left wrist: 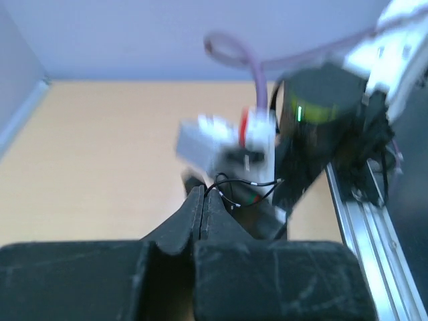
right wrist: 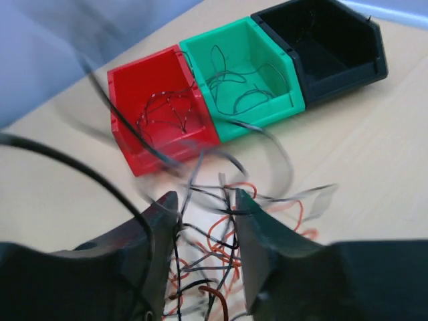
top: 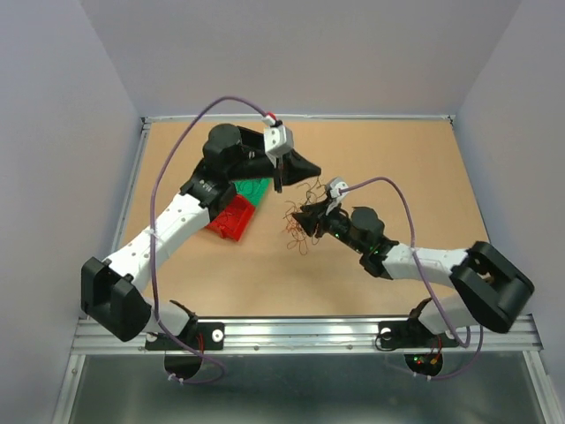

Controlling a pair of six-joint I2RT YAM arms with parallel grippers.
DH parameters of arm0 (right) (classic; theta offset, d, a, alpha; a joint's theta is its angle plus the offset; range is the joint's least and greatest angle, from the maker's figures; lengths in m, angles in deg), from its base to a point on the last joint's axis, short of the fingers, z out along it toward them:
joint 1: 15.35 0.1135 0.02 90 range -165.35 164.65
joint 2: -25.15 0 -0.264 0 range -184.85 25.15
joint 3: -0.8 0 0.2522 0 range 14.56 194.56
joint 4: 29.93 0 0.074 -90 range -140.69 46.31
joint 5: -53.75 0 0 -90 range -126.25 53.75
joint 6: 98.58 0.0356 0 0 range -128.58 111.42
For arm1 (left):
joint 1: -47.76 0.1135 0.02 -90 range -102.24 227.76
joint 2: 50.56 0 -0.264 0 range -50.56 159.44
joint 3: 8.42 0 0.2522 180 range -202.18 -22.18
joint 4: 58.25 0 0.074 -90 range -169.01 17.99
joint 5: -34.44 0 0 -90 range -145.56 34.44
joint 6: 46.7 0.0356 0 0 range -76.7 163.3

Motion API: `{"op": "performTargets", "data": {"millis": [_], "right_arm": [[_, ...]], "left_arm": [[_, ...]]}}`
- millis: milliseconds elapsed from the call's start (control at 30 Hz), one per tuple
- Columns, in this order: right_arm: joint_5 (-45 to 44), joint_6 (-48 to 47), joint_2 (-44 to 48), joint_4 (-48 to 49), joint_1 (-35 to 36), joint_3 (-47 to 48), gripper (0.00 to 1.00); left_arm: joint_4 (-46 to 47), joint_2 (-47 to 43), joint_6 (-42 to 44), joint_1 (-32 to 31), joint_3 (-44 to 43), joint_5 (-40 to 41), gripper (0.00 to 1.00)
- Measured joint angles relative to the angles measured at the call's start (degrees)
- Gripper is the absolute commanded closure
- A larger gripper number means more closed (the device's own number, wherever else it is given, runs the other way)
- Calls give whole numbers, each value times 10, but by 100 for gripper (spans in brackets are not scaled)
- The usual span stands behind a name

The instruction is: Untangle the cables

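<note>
From my station I take the red bin (right wrist: 157, 100) as my reference. It stands in a row on the table (top: 397, 159), touching the green bin (right wrist: 244, 73) on its far side, and the black bin (right wrist: 321, 40) comes next after that. The cables (top: 297, 228) hang as a loose wiry bunch in the air just beside the red bin, on the side facing the right arm. They do not touch it. A few dark strands lie inside the red bin, and a few more curl in the green one. The right gripper (right wrist: 206, 204) is at the bunch, close to the red bin, with its jaws spread. Red, orange and black strands run through the gap between them, and some raised loops there are blurred. The left gripper (left wrist: 202, 204) hangs higher up, on the right arm's side of the bin row, with its fingers pressed flat together. A thin black strand shows right at their tips, but I cannot tell whether it is pinched.
</note>
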Motion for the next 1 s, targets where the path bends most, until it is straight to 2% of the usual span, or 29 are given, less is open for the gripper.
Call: {"op": "performTargets", "data": {"millis": [33,100,133,200,267,300,367,433,467,533,667,733,767,867,1000], "right_arm": [[-3,9,-29,27,0,4,78],[-30,38,-111,79,0,11,87],[-38,47,-131,101,0,10,87],[-101,91,-193,208,1,-4,90],[-156,143,-214,266,-3,-63,95],[-189,175,-230,294,-8,-122,96],[-229,226,-249,283,-15,-193,99],[-267,256,-237,312,-17,-234,99],[-285,269,-222,308,-17,-244,99],[-319,296,-188,303,-17,-256,99],[-351,307,-101,294,-18,-257,96],[-358,307,-55,287,-18,-257,92],[-359,307,-24,274,-18,-257,85],[-358,304,39,240,-18,-257,75],[-353,298,126,152,-18,-257,63]], "left_arm": [[-16,0,-8,0,-48,22,100],[-56,8,-14,0,-142,59,100],[-101,17,-14,0,-202,85,100],[-196,43,-18,0,-315,166,100],[-229,90,-24,9,-455,257,100],[-257,120,-28,22,-546,300,100],[-268,164,-44,61,-693,386,100],[-265,173,-63,110,-763,455,100],[-263,162,-71,133,-766,490,100],[-240,118,-92,185,-710,540,100],[-200,41,-110,240,-548,550,100],[-182,28,-110,245,-503,529,100],[-172,28,-108,245,-482,516,100],[-168,31,-98,244,-411,484,100],[-180,39,-74,244,-350,465,100]]}}
